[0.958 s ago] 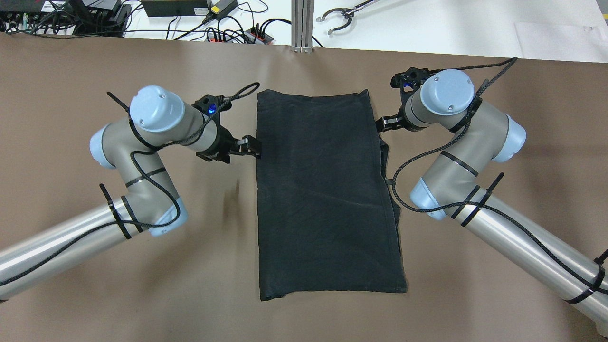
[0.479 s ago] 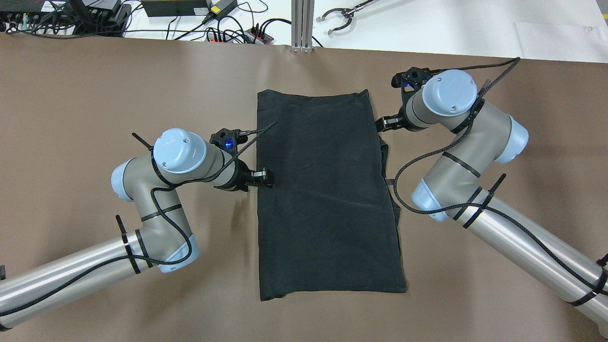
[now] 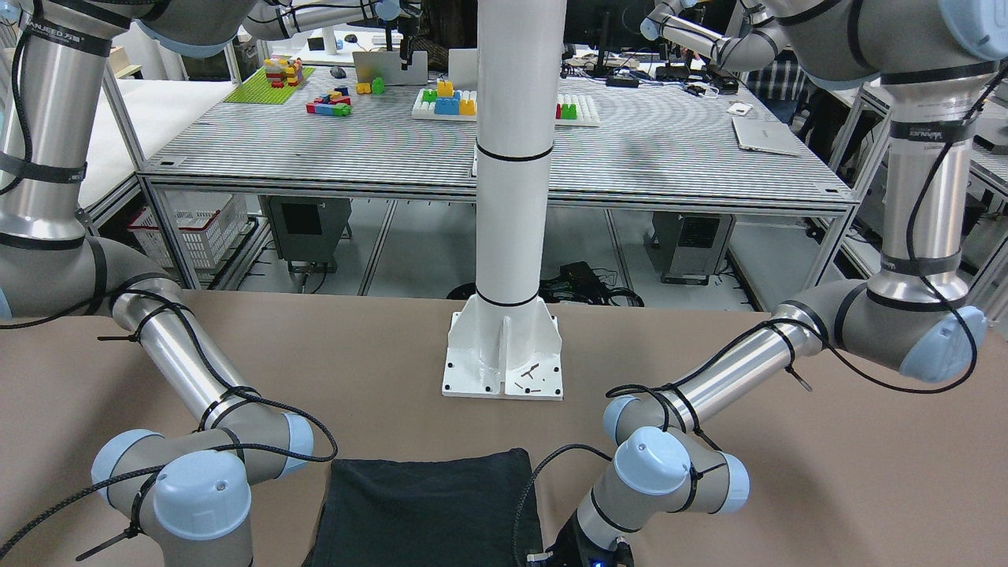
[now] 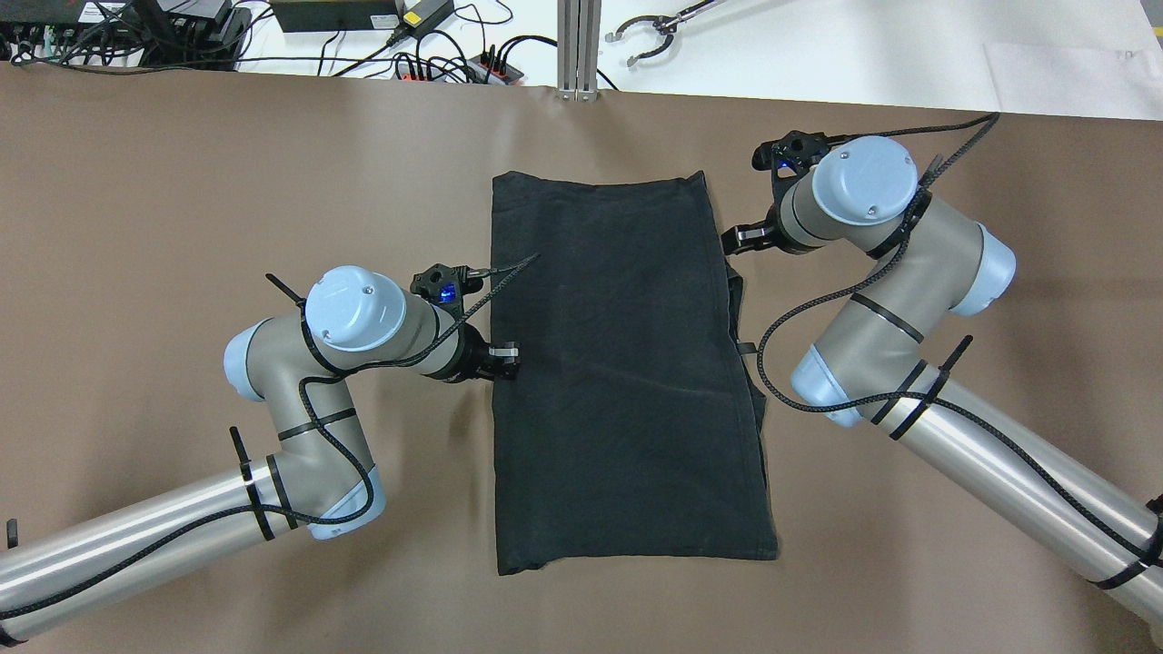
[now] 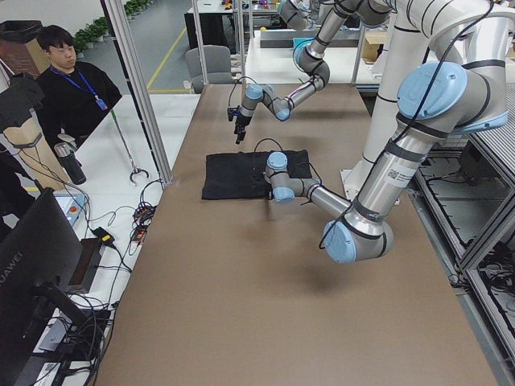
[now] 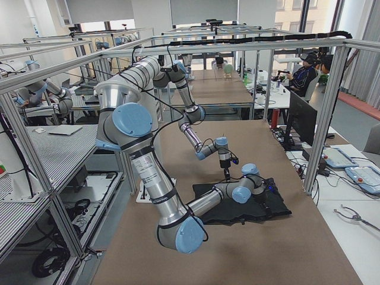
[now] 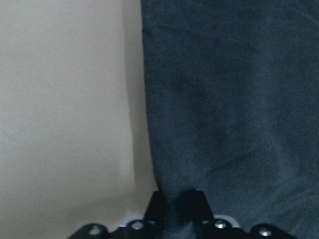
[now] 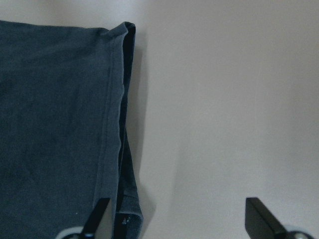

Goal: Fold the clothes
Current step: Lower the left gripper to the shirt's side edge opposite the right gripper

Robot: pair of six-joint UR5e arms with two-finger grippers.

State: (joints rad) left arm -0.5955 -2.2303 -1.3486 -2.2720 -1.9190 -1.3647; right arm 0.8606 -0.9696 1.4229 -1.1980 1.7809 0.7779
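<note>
The clothes (image 4: 627, 372) are one black garment lying flat as a tall rectangle mid-table, also seen in the front view (image 3: 429, 512) and both side views (image 5: 253, 173) (image 6: 252, 208). My left gripper (image 4: 506, 359) sits at the middle of the garment's left edge. In the left wrist view its fingers (image 7: 157, 209) stand close together, closing on that edge. My right gripper (image 4: 740, 238) is beside the upper right edge. In its wrist view the right gripper (image 8: 179, 219) is open, with one finger (image 8: 99, 214) over the folded hem.
The white pillar's base plate (image 3: 504, 370) stands on the brown table behind the garment. Cables and a power strip (image 4: 454, 68), a metal post (image 4: 577, 45) and a grabber tool (image 4: 650, 36) lie beyond the far edge. A person (image 5: 68, 88) sits at the table's far side.
My left arm has slid down the garment's left edge, from its upper part to its middle, and its fingers are closing on the edge. The right arm has barely moved.
</note>
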